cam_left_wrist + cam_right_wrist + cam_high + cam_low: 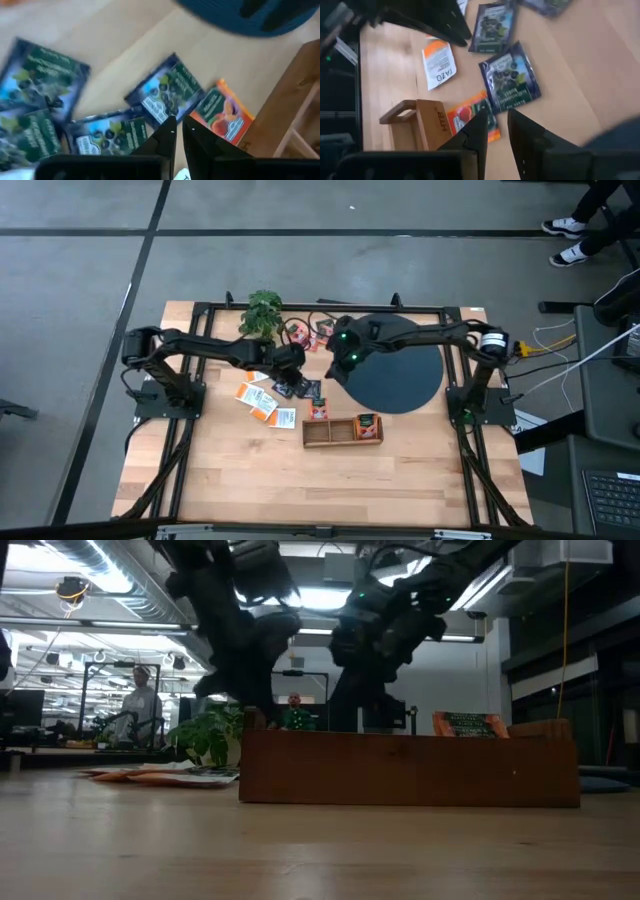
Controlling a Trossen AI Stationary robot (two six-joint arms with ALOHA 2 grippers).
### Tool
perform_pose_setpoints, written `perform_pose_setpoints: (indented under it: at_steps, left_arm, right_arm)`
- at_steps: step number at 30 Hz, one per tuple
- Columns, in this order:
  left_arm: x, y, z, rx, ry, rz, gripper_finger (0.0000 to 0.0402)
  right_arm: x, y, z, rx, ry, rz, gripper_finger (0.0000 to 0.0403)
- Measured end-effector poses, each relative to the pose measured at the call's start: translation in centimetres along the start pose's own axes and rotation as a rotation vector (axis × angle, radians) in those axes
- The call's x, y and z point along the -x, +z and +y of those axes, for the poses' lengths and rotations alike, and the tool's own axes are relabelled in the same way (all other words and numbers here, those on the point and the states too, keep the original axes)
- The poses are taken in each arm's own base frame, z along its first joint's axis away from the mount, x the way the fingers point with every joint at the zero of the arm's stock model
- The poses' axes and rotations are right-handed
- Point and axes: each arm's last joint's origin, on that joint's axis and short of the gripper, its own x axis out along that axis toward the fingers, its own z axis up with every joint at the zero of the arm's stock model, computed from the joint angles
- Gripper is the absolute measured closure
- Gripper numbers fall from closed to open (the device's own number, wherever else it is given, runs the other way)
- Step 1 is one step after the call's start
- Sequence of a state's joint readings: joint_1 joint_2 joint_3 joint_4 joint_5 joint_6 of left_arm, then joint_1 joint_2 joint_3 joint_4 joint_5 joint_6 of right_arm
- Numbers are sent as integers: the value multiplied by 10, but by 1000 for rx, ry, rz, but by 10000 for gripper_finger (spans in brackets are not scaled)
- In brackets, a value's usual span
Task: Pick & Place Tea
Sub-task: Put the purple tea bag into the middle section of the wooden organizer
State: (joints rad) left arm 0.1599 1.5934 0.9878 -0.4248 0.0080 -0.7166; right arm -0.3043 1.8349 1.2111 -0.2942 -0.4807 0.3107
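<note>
1. Nearest the low camera: wooden box (408, 768), an orange packet (470, 725) upright inside
2. Left gripper (178, 131) above scattered tea packets (165, 96), fingers nearly pressed together, nothing pinched
3. Right gripper (496, 125) slightly parted, empty
4. White packet (439, 62) marked "TAZO", lying by the box

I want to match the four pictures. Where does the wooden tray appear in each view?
High view: the wooden tray lies below the centre, beside the black disc.
Low view: the tray fills the middle, seen side-on.
Left wrist view: the tray is at the right edge.
Right wrist view: the tray is at the lower left.
Shared landmark: the orange packet at the tray's end, also in both wrist views; the low view shows another, in the tray.
</note>
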Motion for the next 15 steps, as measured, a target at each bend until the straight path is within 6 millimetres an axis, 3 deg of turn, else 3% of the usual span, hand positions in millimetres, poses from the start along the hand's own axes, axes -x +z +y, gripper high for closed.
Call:
perform_pose_setpoints:
  at_steps: [4,15]
  left_arm:
    - [-16,-4,-7,-15,-3,-9,376]
    - [-56,-31,-12,-39,96,103,399]
  right_arm:
    - [-10,0,1,2,1,26,324]
    - [-9,-7,-11,-29,-39,51,324]
